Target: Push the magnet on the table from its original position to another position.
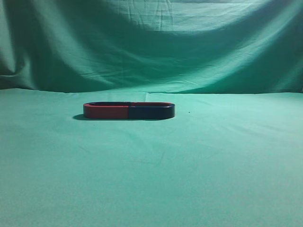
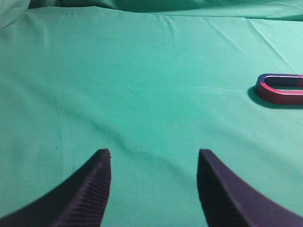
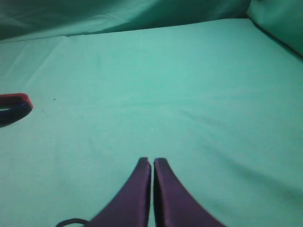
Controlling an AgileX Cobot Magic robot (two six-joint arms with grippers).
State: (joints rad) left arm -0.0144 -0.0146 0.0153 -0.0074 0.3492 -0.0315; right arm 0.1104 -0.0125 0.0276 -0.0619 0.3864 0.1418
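The table fills nearly everything I see, a wide flat spread of green cloth with soft creases, running back to a green draped backdrop of the same stuff. Toward the far middle of it, seen from the exterior view, lie two flat U-shaped pieces with their open ends touching so that they form one long oval: one magnet on the left half, its near arm red and its far arm dark navy, and the magnet I am to push on the right half, its near arm dark navy, almost black, and its far arm red. Neither of my arms shows in that view, so both are well apart from it. My left claw hangs above bare cloth with its ribbed fingers spread wide and nothing between them; my right claw has its fingers pressed together, also holding nothing. I judge the magnet stiff, dense and fairly heavy for its size, likely to drag on the cloth and to cling to its twin, so I would press the closed right claw against its curved outer end or long side and shove rather than grip. I can read no brand, label or writing anywhere.
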